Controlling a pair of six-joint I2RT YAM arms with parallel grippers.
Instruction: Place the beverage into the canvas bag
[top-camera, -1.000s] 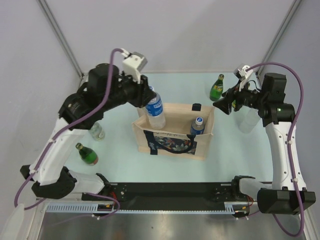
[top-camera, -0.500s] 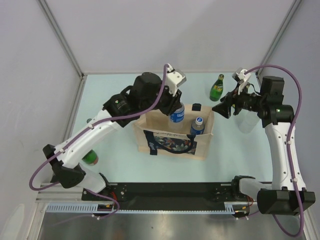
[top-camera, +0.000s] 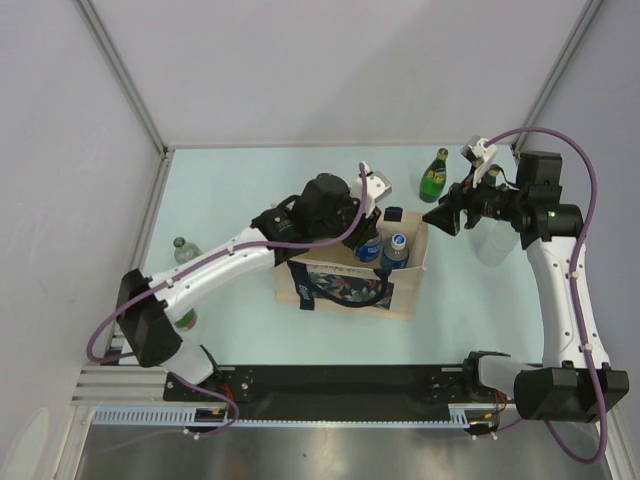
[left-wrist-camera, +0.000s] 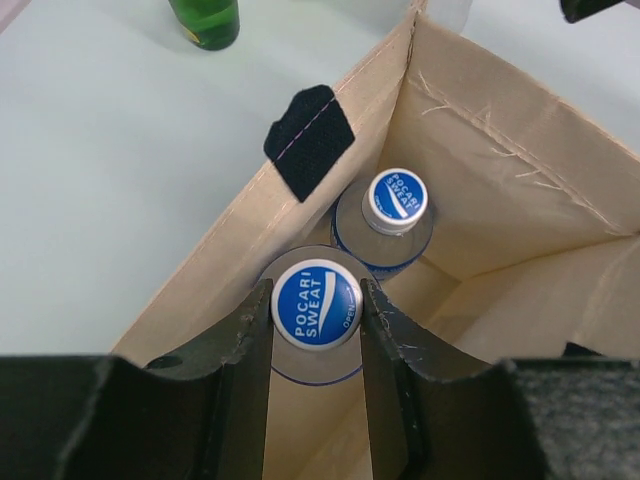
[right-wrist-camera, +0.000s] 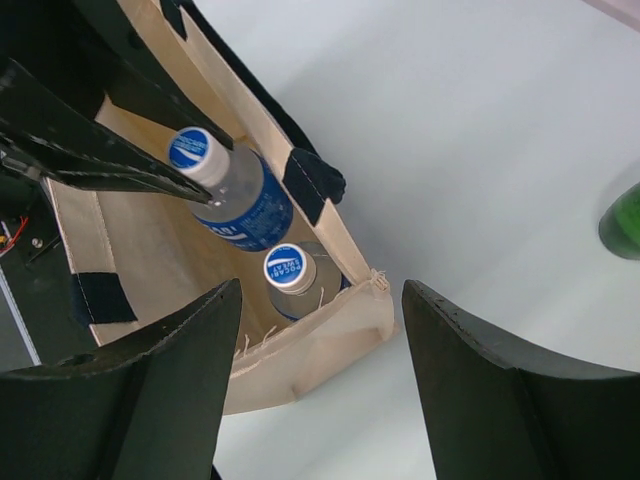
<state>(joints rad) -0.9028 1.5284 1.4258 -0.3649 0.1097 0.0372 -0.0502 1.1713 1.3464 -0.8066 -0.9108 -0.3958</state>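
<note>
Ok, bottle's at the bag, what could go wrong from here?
The held bottle hangs close beside the standing bottle; lowering may knock it. It looks tilted in the right wrist view, so it might topple on release. The left gripper sits near the canvas bag's wall and could snag it.

The left tool (top-camera: 368, 231) is holding a clear blue-labelled plastic bottle (top-camera: 369, 248) inside the beige canvas bag (top-camera: 345, 292), just beside another blue-capped bottle (top-camera: 396, 250) that is standing there.

Table (top-camera: 240, 190) (pale mint): canvas bag (top-camera: 345, 287), green bottle (top-camera: 434, 176)
</note>
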